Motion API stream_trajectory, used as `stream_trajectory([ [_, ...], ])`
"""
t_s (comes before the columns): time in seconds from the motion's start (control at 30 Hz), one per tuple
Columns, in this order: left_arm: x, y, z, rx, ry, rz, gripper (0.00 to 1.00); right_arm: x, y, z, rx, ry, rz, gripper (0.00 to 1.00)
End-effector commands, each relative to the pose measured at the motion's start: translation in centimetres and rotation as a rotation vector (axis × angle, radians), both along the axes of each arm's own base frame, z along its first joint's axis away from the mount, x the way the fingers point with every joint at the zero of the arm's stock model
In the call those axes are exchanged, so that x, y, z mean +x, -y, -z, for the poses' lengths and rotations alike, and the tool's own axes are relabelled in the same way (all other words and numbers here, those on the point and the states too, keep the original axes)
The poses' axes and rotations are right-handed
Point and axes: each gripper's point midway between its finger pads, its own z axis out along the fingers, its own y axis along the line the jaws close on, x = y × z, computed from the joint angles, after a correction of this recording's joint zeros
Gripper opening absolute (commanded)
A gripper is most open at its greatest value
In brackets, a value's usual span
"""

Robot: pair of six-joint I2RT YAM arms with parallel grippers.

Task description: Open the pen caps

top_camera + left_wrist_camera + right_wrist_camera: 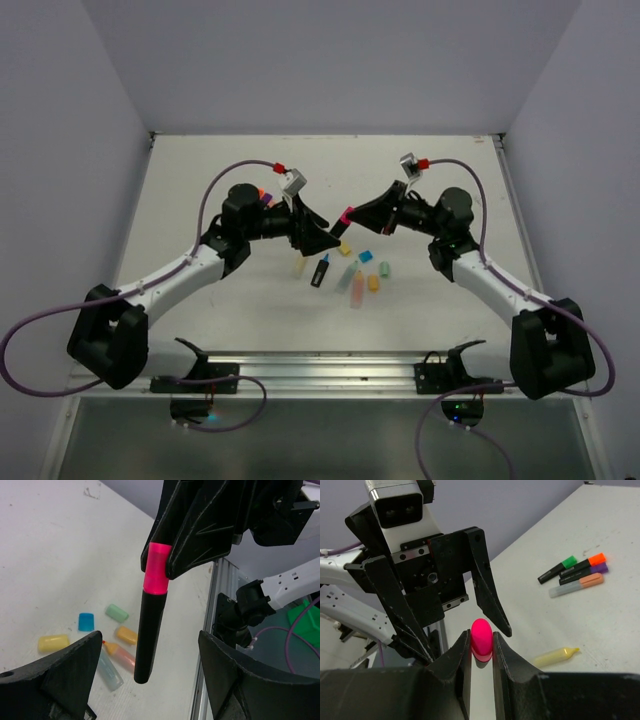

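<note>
The right gripper (481, 645) was clamped on the pink cap (156, 570) of a black pen (147, 635), holding it in the air above the table (45, 555) with the body hanging down. The left gripper (325, 240) stood wide open, its fingers (65, 675) on either side of the pen's lower end without touching it. On the table below lay loose caps (86, 622) and uncapped pens (119, 655), with four capped pens (575, 570) together farther off.
</note>
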Motion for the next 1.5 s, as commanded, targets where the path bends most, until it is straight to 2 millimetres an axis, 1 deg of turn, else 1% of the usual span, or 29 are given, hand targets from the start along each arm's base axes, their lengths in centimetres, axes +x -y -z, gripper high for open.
stream_trajectory([
  [0.0, 0.1, 0.3, -1.0, -0.017, 0.028, 0.025, 0.80, 0.0, -0.8, -0.9, 0.015, 0.033, -0.026, 0.00],
  [0.1, -0.1, 0.2, -0.5, -0.015, 0.016, 0.023, 0.75, 0.1, -1.2, -0.9, 0.026, 0.034, -0.032, 0.00],
  [0.13, -0.1, 0.2, -0.5, -0.016, 0.016, 0.024, 0.72, 0.1, -1.3, -0.9, 0.029, 0.033, -0.036, 0.00],
  [0.27, -0.2, 0.3, -0.3, -0.023, 0.010, 0.026, 0.69, 0.0, -1.8, -0.9, 0.033, 0.027, -0.052, 0.00],
  [0.3, -0.1, 0.3, -0.4, -0.024, 0.011, 0.027, 0.65, -0.1, -1.9, -1.0, 0.035, 0.027, -0.054, 0.00],
  [0.37, -0.1, 0.4, -0.4, -0.026, 0.013, 0.029, 0.63, -0.1, -2.0, -1.0, 0.037, 0.030, -0.056, 0.00],
  [0.4, -0.1, 0.5, -0.4, -0.025, 0.010, 0.028, 0.58, -0.1, -2.0, -1.1, 0.038, 0.031, -0.056, 0.00],
  [0.43, -0.2, 0.6, -0.3, -0.024, 0.009, 0.030, 0.56, 0.0, -2.0, -1.2, 0.040, 0.031, -0.053, 0.00],
  [0.5, -0.1, 0.6, -0.3, -0.025, 0.010, 0.028, 0.53, -0.1, -2.1, -1.3, 0.041, 0.034, -0.056, 0.00],
  [0.57, -0.2, 0.7, -0.1, -0.022, 0.005, 0.031, 0.46, 0.0, -2.1, -1.3, 0.042, 0.035, -0.055, 0.00],
  [0.63, -0.3, 0.8, 0.0, -0.020, 0.004, 0.036, 0.44, 0.0, -2.1, -1.3, 0.044, 0.035, -0.052, 0.00],
  [0.67, -0.4, 0.9, 0.1, -0.018, 0.001, 0.036, 0.41, 0.0, -2.2, -1.3, 0.045, 0.035, -0.052, 0.00],
  [0.7, -0.4, 0.9, 0.3, -0.016, -0.003, 0.036, 0.40, 0.0, -2.2, -1.4, 0.048, 0.034, -0.053, 0.00],
  [0.73, -0.5, 1.0, 0.4, -0.015, -0.005, 0.039, 0.35, 0.1, -2.2, -1.4, 0.051, 0.037, -0.053, 0.00],
  [0.83, -0.7, 1.2, 0.6, -0.015, -0.008, 0.048, 0.26, 0.1, -2.3, -1.5, 0.057, 0.035, -0.054, 0.00],
  [0.87, -0.8, 1.3, 0.7, -0.014, -0.011, 0.049, 0.17, 0.1, -2.3, -1.4, 0.058, 0.034, -0.054, 0.00],
  [0.97, -1.0, 1.5, 1.0, -0.010, -0.018, 0.056, 0.00, 0.0, -2.3, -1.5, 0.065, 0.037, -0.056, 0.00],
  [1.1, -1.3, 1.5, 1.7, 0.001, -0.032, 0.060, 0.00, -0.1, -2.2, -1.7, 0.069, 0.044, -0.055, 0.00],
  [1.2, -1.7, 1.2, 2.7, 0.026, -0.046, 0.071, 0.00, -0.1, -1.9, -2.1, 0.072, 0.059, -0.036, 0.00],
  [1.23, -2.1, 1.0, 3.3, 0.037, -0.061, 0.074, 0.00, 0.1, -1.8, -2.1, 0.074, 0.060, -0.027, 0.00],
  [1.33, -2.9, 0.6, 4.2, 0.048, -0.080, 0.083, 0.00, 0.7, -1.1, -2.4, 0.079, 0.066, 0.008, 0.00],
  [1.37, -3.4, 0.4, 5.1, 0.061, -0.103, 0.091, 0.00, 1.0, -0.7, -2.5, 0.081, 0.070, 0.021, 0.00],
  [1.43, -4.2, 0.1, 5.6, 0.062, -0.118, 0.108, 0.00, 1.2, -0.2, -3.0, 0.090, 0.079, 0.036, 0.00],
  [1.47, -4.7, -0.1, 6.2, 0.066, -0.129, 0.114, 0.00, 1.6, 0.4, -3.3, 0.097, 0.086, 0.056, 0.00],
])
